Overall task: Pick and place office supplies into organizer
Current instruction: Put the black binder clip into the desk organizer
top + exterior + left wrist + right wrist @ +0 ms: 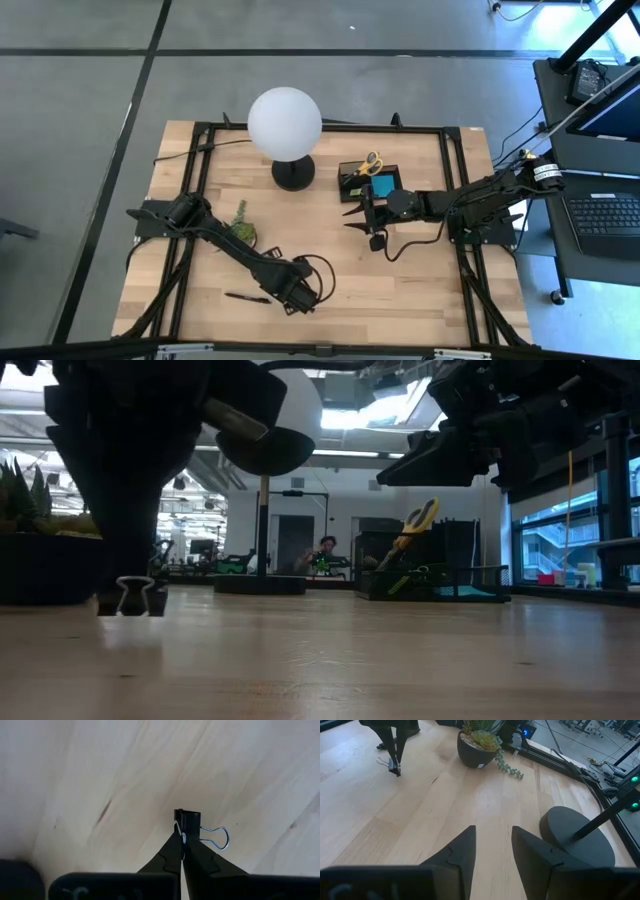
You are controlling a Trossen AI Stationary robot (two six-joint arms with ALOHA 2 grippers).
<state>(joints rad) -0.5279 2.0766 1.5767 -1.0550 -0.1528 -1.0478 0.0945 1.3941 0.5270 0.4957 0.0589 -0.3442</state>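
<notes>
Wooden surface point(400, 290) near its front edge carries the binder clip point(187, 820), pinched by the left end effector point(182, 840) by its wire handle, while the right end effector point(492, 847) hovers spread beside the organizer point(368, 183).

A white globe lamp point(285, 122) on a round black base point(293, 173) stands toward the back of the pale wooden desk point(400, 290), with a small green succulent in a dark pot point(241, 229) near its left side; a laptop point(603, 212) sits on a neighbouring cart.
</notes>
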